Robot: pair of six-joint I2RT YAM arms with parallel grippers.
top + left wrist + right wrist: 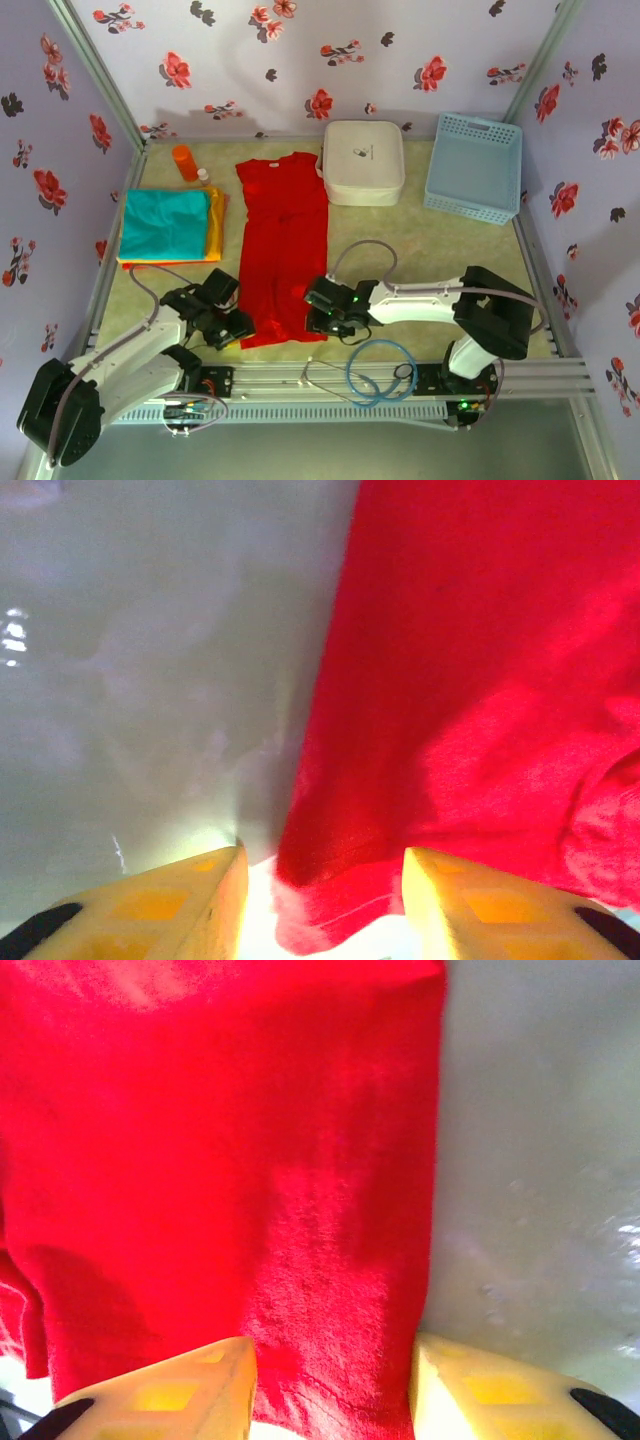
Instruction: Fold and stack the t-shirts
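The red t-shirt (285,240) is lying flat down the middle of the table (420,250), folded into a long narrow strip with its collar toward the far wall and its hem toward the arms. The left pincer (230,324) is sitting low at the strip's near left corner, and the right pincer (318,305) is sitting at the near right edge, so the two are flanking the hem.

In the left wrist view the yellow fingers (190,895) are standing apart, with the shirt's corner lying in the gap and a sliver of bare table showing beside the left finger. In the right wrist view the fingers (190,1385) are likewise standing apart, and the red cloth is filling the whole gap between them, its edge running just beside the right-hand finger.

Well to the left, a teal t-shirt (165,225) is lying folded on top of a pile, with a yellow shirt (213,232) peeking out beneath it. An orange bottle (185,162), a white case (363,162) and a light blue basket (474,165) are sitting along the far side.
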